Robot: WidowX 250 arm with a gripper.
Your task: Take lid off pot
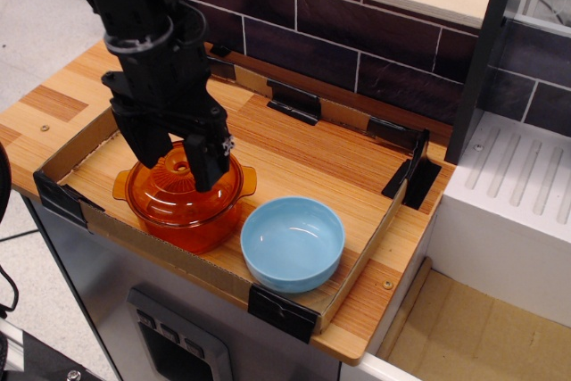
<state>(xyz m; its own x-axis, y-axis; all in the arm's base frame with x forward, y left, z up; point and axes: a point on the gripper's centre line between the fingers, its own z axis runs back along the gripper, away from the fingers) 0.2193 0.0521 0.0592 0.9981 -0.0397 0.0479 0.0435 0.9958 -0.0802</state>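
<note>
The orange glass pot (191, 226) stands at the front left of the cardboard-edged tray (367, 247), with its side handles showing. The domed, ridged orange lid (166, 195) sits on it. My black gripper (183, 172) is down over the lid and open. One finger (150, 144) is left of the small centre knob (181, 167) and the other finger (211, 163) is right of it. The knob shows in the gap between them. I cannot tell whether the fingertips touch the lid.
A light-blue bowl (293, 243) stands just right of the pot, close to the tray's front wall. Black brackets (294, 101) sit along the tray's back edge under a dark brick wall. A white ridged unit (513, 211) stands to the right.
</note>
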